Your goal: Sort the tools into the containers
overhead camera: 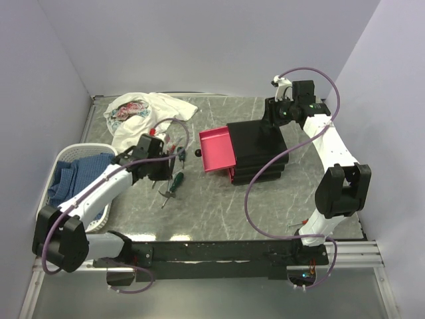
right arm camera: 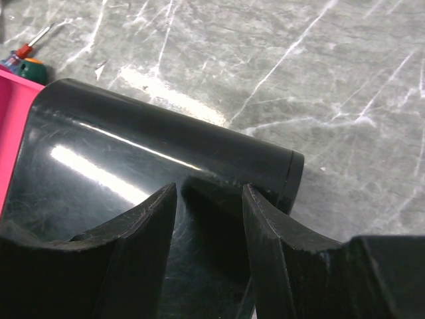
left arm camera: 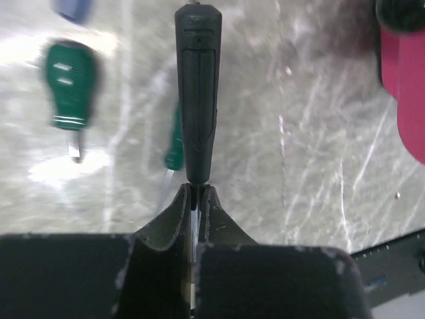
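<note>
Overhead: drawer unit (overhead camera: 259,149) stands mid-counter (overhead camera: 219,206). One pink drawer (overhead camera: 218,149) is pulled out toward 9 o'clock, and no tool shows inside it. Screwdrivers (overhead camera: 176,181) lie loose at 9 o'clock of the drawer, just beside the left end effector (overhead camera: 158,171). Right end effector (overhead camera: 280,113) sits at the unit's 1 o'clock corner. Progress, as judged: nothing sorted yet, with one tool in hand and the others to follow.

Left wrist: left end effector (left arm camera: 197,199) is pinched almost closed on the thin metal shank of the hammer (left arm camera: 197,93); its head is hidden. The hammer's long axis runs 6 to 12 o'clock, with the black handle's butt at 12. It appears to be held above the counter. A green screwdriver (left arm camera: 70,93) lies at 10 o'clock, blurred, blade toward 6.

Right wrist: right end effector (right arm camera: 209,206) has its jaws apart over the unit's glossy top and grips nothing. Contact with the unit cannot be told. A slim screwdriver (right arm camera: 30,48) lies at 10 o'clock, beyond the drawer.
</note>
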